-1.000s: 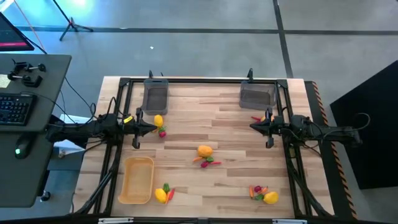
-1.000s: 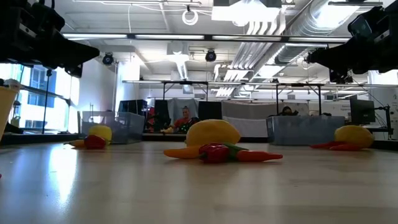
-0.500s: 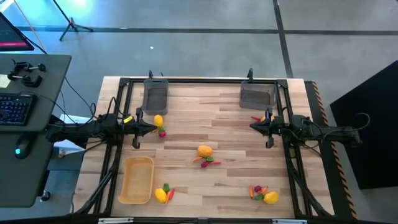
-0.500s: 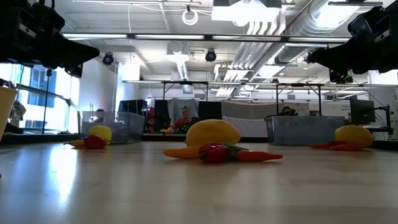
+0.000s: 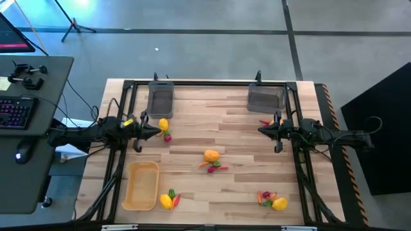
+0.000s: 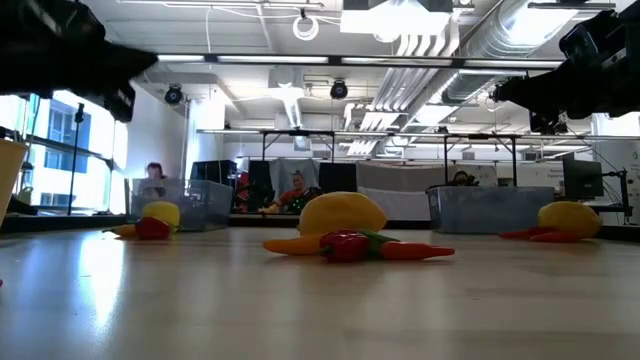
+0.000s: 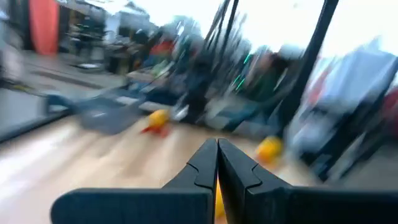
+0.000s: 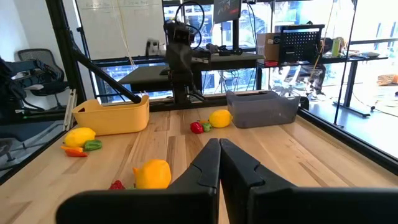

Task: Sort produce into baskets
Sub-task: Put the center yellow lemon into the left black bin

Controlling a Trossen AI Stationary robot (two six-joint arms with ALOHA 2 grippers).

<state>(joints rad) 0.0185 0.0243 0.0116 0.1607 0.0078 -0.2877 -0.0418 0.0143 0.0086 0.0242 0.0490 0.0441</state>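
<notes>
The produce lies in small clusters on the wooden table: a yellow fruit (image 5: 164, 124) with a magenta piece by my left gripper, a centre cluster (image 5: 212, 156), a near-left cluster (image 5: 168, 199), a near-right cluster (image 5: 275, 203), and a red piece (image 5: 264, 122) by my right gripper. Two dark grey bins (image 5: 160, 98) (image 5: 265, 97) stand at the far edge. The tan tray (image 5: 141, 185) stands near left. My left gripper (image 5: 157, 132) is shut and empty above the table, just left of the yellow fruit. My right gripper (image 5: 261, 131) is shut and empty, hovering at the right; its shut fingers (image 8: 219, 155) point across the table.
A black frame (image 5: 205, 83) runs round the table's far and side edges. Bare wood lies between the clusters. A desk with a keyboard (image 5: 16, 112) stands off the table's left. People sit in the room beyond the table (image 6: 297, 190).
My left arm has started to move: its gripper has risen a little, and its wrist view is blurred. My right arm and all the produce have kept still.
</notes>
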